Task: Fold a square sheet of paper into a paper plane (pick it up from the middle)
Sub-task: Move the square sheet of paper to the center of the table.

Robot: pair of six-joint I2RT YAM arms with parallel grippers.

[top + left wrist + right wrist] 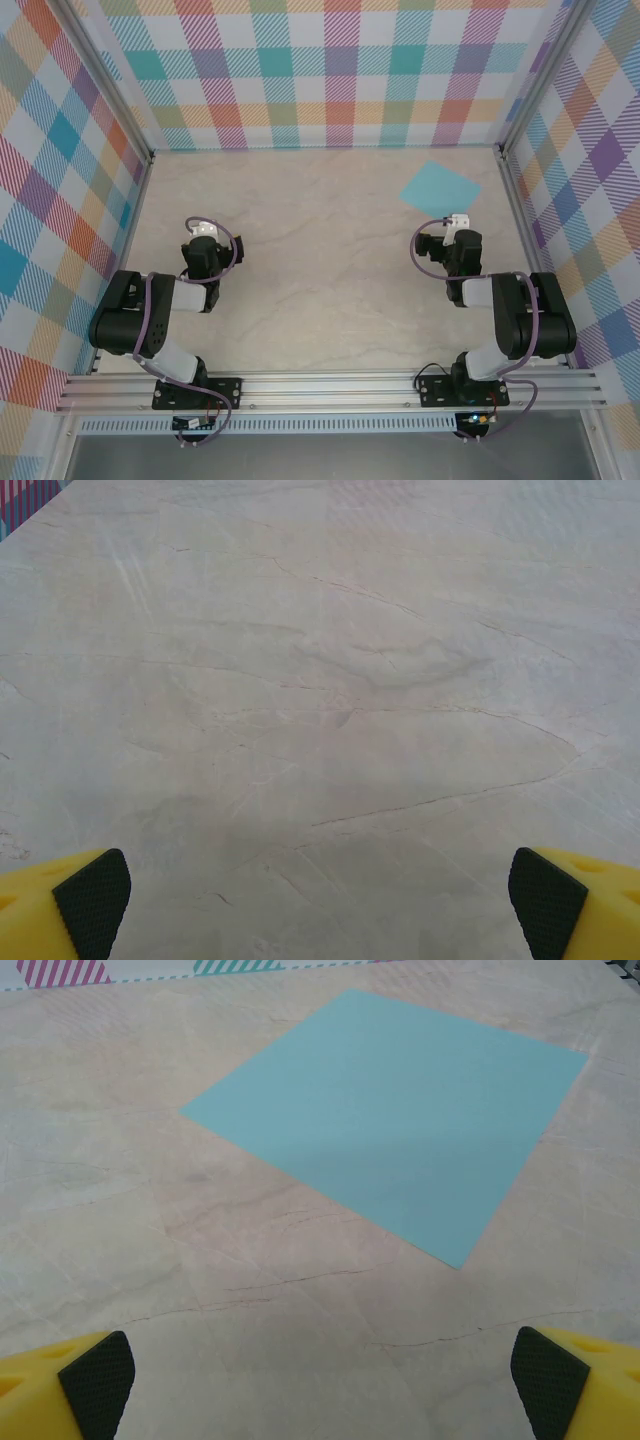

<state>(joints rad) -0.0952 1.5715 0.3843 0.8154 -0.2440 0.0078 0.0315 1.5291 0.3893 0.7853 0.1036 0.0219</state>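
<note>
The left pincer (320, 905) and right pincer (322, 1385) are gaping wide, the right one facing the thin turquoise square sheet of paper (390, 1120) for central pickup.

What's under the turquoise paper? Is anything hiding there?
The square sheet of paper lies flat on the marbled table, which shows all around it. The patch right beneath is covered, so it stays hidden.

Arms (115, 325) black, white links (175, 355), purple cables (147, 315); yellow fingers (30, 920), black textured pads (95, 900).
</note>
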